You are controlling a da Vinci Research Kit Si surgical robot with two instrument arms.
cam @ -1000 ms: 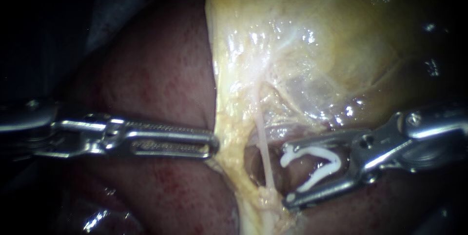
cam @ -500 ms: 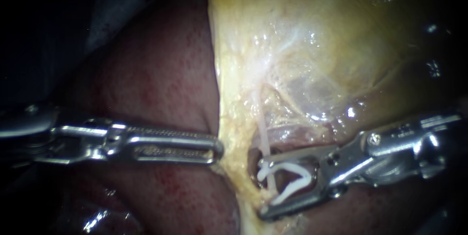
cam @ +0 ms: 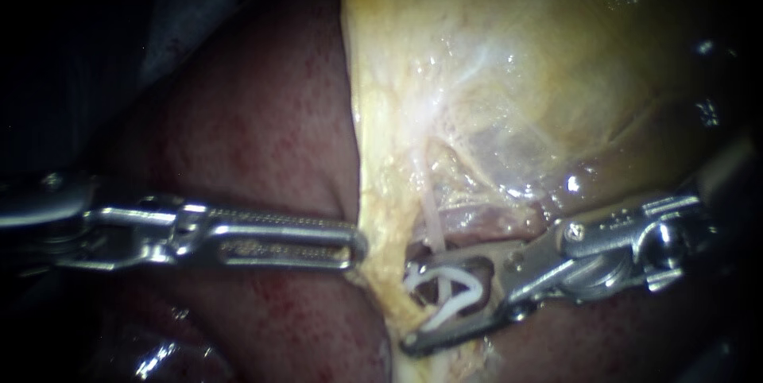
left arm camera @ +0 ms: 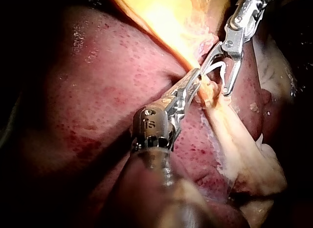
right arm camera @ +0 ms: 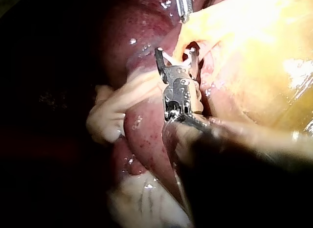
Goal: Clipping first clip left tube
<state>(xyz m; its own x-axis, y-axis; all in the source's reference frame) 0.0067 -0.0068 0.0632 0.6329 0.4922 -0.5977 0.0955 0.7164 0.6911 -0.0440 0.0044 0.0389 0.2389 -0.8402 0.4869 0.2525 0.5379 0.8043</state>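
- Tube (cam: 430, 220), thick and yellow, runs down in front of the liver (cam: 262, 137). The liver is the largest thing in view, dark red and speckled, filling the left and lower parts of the endoscope view.
- Next in size, the gallbladder (cam: 540, 73) is a glistening yellow sheet across the upper right. The tube hangs from its lower edge, low in the middle.
- My right instrument (cam: 408, 298) reaches in from the right. Its hand stands wide apart, cradling the open clip against both halves. A thin pale strand passes behind the upper half and into the opening.
- My left instrument (cam: 359, 246) lies level from the left. Its hand is closed on the yellow edge of the gallbladder, seemingly drawing it aside so the tube stays taut.
- A pinker strand (cam: 477, 220), thicker than the pale one, lies just beside it and right above the right hand's upper half. I judge the thin pale strand the main thing to keep out of the bite.
- The white clip (cam: 461, 301) is V-shaped and unclosed, and the thin pale strand appears to lie between its legs. Placement is not yet done, with the move left around the tube, the squeeze and the release left to do. No closed clip shows on the tube.
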